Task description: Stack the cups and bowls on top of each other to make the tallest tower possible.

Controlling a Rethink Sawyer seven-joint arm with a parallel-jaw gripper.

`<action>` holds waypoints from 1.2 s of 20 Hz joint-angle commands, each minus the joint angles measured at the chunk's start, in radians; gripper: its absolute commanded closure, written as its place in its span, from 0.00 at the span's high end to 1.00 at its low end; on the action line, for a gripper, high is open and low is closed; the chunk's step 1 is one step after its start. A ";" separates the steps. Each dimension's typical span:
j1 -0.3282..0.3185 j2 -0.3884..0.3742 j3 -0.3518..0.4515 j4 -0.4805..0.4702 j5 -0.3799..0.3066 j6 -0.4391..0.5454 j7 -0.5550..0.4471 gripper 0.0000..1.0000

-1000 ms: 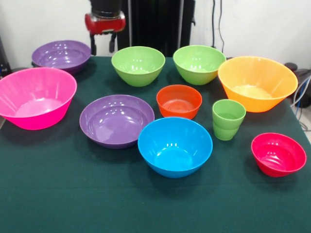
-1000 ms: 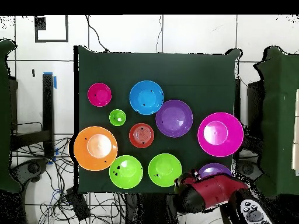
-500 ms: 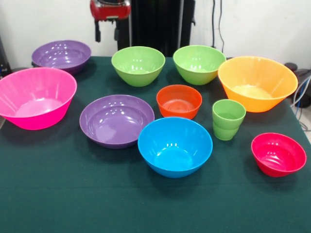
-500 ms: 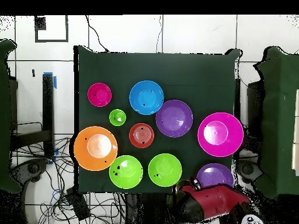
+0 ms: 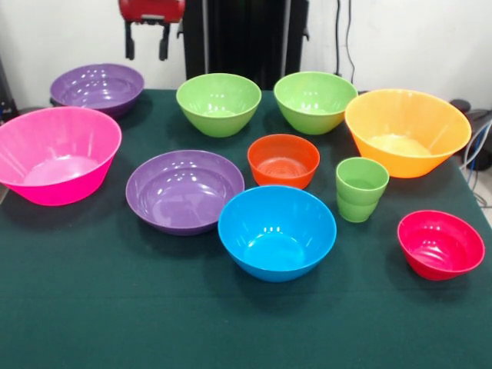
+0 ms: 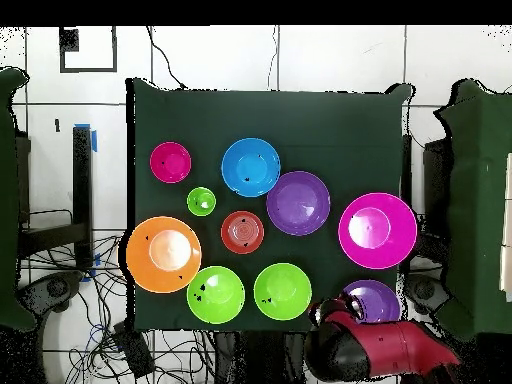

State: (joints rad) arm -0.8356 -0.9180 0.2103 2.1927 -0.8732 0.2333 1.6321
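Two nested lime-green cups (image 5: 360,188) stand right of centre, also seen from overhead (image 6: 201,202). Around them are a small orange bowl (image 5: 283,160), a blue bowl (image 5: 277,231), a red-pink bowl (image 5: 440,244), a yellow-orange bowl (image 5: 406,131), two lime-green bowls (image 5: 218,102) (image 5: 315,100), a purple bowl (image 5: 184,190) and a hot-pink bowl (image 5: 55,154). A second purple bowl (image 5: 97,86) sits at the far left corner. My gripper (image 5: 147,48) hangs open and empty high above the table's far edge, just right of that purple bowl (image 6: 372,298). Nothing else is stacked.
The green cloth table (image 5: 154,307) has bare room along its near side. The robot's black pedestal (image 5: 242,34) stands behind the far edge. Cables lie on the floor beside the table (image 6: 70,300).
My gripper has risen and moved left in the front view, from between the far purple and lime-green bowls toward the purple bowl. No bowl or cup has moved.
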 commanded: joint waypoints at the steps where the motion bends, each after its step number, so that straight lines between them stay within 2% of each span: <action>1: -0.016 -0.029 0.153 0.005 0.035 0.078 -0.085 1.00; 10: -0.027 -0.026 0.182 -0.010 0.019 0.091 -0.085 1.00; 24: -0.084 0.052 0.250 -0.083 -0.024 0.100 -0.130 1.00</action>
State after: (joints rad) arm -0.8994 -0.9440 0.3435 2.1853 -0.8724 0.2335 1.6321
